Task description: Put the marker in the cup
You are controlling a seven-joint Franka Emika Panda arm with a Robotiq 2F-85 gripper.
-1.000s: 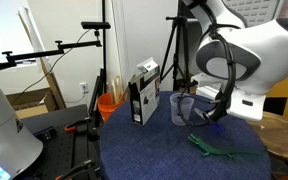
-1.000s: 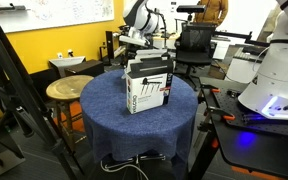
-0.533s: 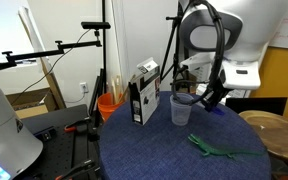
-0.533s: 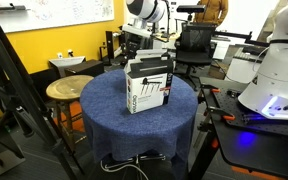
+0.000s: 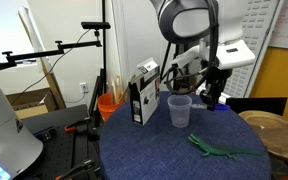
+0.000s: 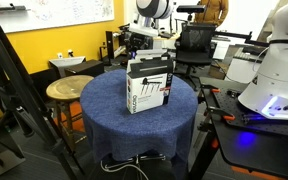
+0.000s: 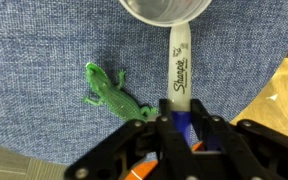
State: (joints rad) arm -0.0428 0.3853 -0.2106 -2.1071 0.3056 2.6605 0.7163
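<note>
My gripper (image 7: 181,126) is shut on the marker (image 7: 179,68), which has a whitish printed barrel and a blue end between the jaws. In the wrist view the marker's free end points at the rim of the translucent cup (image 7: 165,9). In an exterior view the gripper (image 5: 212,97) hangs just beside the cup (image 5: 180,110), at about rim height above the blue tablecloth. In an exterior view the gripper (image 6: 152,45) is behind the carton and the cup is hidden.
A black-and-white carton (image 5: 142,92) (image 6: 149,85) stands next to the cup. A green toy lizard (image 5: 212,150) (image 7: 112,92) lies on the blue cloth (image 5: 154,155). An orange bucket (image 5: 109,103) sits beyond the table's edge. A wooden stool (image 5: 276,130) (image 6: 64,92) stands beside the table.
The arm has swung upright and the gripper has risen slightly with the marker, staying close beside the cup. Cup, carton and lizard have not moved.
</note>
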